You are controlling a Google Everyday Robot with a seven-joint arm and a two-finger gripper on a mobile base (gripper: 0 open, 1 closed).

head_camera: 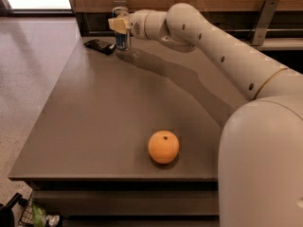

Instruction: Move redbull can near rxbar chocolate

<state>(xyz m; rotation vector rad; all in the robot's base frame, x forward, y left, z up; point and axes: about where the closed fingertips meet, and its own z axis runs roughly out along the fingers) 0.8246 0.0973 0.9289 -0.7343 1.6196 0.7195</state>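
The redbull can [121, 37] stands upright at the far left of the grey table [94, 122], silver top and blue lower body showing. My gripper [120, 24] reaches in from the right and its pale fingers are closed around the can's upper half. The rxbar chocolate [99, 46], a flat dark bar, lies on the table just left of the can, almost touching it.
An orange [164, 146] sits near the table's front edge, right of centre. My arm [222, 56] stretches over the table's back right. A wooden wall runs behind the table. The floor [28, 79] lies to the left.
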